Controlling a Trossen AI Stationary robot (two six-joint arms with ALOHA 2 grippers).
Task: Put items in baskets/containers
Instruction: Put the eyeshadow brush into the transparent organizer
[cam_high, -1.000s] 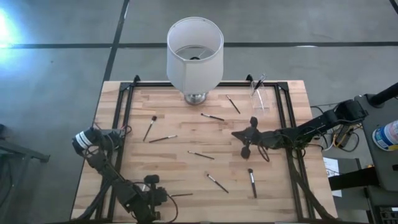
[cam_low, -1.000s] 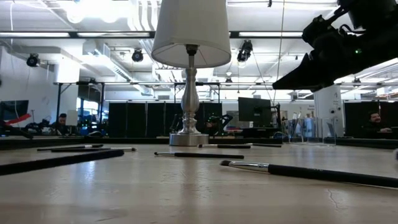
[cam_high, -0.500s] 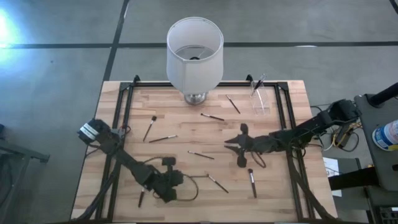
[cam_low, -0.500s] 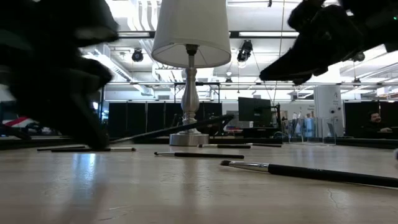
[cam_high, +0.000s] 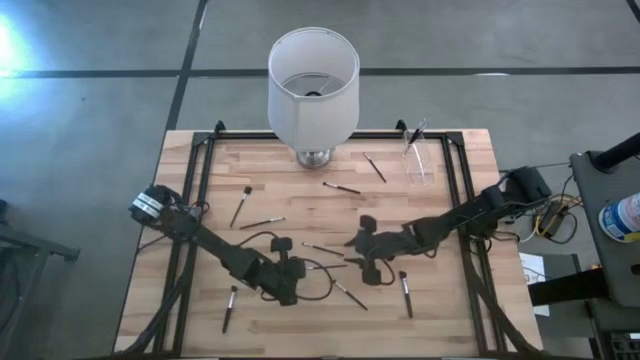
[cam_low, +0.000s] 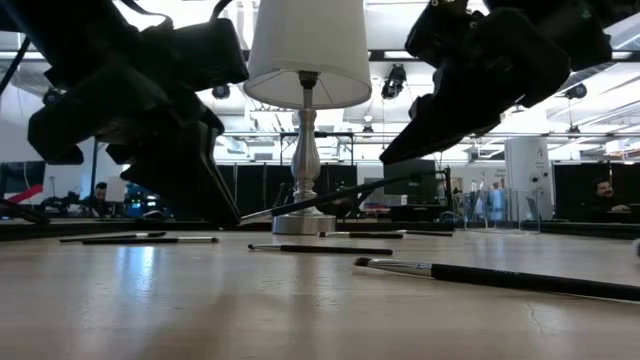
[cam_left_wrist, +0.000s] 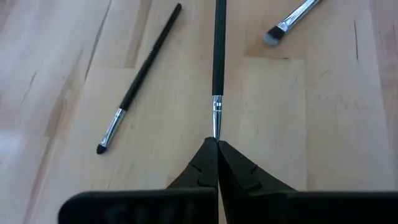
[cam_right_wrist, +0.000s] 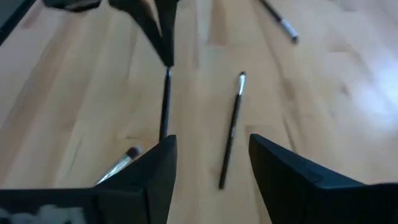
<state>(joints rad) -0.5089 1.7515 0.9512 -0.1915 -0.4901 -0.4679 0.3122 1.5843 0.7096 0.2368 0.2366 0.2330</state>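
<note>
- The left gripper (cam_high: 300, 272), which a second ago sat at the frame's lower left, is now pinching a thin dark-handled makeup brush (cam_left_wrist: 217, 59) by its bristle end at frame centre; a handover looks likely.
- The right gripper (cam_high: 358, 252), jaws spread, is closing in from the right, facing the brush's free end.
- The small clear plastic cup (cam_high: 419, 160) is waiting at upper right, already holding brushes.

A big white cylindrical lampshade (cam_high: 313, 83) on a silvery metal base (cam_high: 314, 157) stands at the far middle edge of the pale wooden table (cam_high: 251, 297), with a black frame (cam_high: 196, 190) along its sides.
</note>
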